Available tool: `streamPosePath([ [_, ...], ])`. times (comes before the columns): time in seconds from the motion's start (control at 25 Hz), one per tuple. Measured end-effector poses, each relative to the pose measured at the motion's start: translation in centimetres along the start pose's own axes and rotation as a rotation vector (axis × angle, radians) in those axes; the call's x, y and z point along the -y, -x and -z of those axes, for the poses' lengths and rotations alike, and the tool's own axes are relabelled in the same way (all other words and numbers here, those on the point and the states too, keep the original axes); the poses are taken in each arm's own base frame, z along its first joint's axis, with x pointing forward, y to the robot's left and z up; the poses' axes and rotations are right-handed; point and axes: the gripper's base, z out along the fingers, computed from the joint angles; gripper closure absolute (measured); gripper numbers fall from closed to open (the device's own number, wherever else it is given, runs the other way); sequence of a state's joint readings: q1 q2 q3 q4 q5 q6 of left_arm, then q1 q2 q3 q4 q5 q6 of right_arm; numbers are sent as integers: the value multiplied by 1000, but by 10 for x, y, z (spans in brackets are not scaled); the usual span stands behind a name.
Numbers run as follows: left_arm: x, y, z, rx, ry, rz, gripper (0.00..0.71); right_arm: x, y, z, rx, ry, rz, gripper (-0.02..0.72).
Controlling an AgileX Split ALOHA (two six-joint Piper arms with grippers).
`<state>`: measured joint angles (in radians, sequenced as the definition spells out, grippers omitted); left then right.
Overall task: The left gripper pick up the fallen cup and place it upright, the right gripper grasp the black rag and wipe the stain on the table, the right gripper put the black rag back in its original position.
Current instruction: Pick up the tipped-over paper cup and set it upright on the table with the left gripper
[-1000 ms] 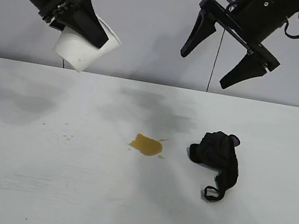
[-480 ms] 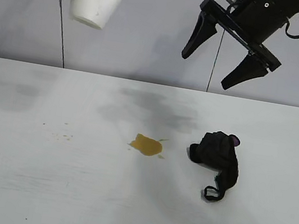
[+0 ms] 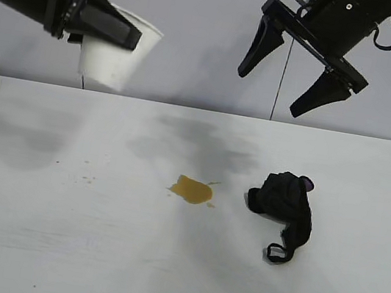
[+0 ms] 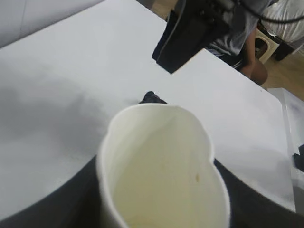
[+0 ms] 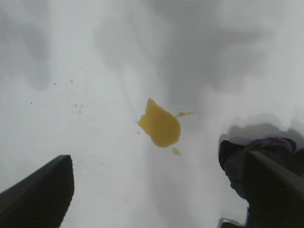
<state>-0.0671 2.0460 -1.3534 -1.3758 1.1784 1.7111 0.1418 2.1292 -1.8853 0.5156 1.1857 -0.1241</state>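
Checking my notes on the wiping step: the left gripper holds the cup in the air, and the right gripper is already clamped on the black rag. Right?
Not quite. The left gripper does hold the cup aloft, but the exterior view shows the right gripper open and empty above the table; the black rag lies untouched beside the stain.

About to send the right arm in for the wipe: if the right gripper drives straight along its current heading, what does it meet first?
Probably the table at the yellow stain; the right gripper hangs open above it. Depth is unclear.

A bare lab test bench. A white table meets a plain grey wall at twelve o'clock. A seated person waits beyond.
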Motion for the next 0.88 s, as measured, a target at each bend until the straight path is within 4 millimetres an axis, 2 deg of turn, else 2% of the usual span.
streamPosePath([
  [0.12,2,-10,-3,49,5,-94,350,0,0,0,1,-1,0,42],
  [0.32,0,-13,-4,121,62,-203,350,0,0,0,1,-1,0,42],
  [0.56,-14,-37,-6,31,227,-118,350,0,-2,0,-19,1,1,42],
  [0.88,-8,-38,-8,65,184,-277,350,0,-2,0,-20,0,1,42],
])
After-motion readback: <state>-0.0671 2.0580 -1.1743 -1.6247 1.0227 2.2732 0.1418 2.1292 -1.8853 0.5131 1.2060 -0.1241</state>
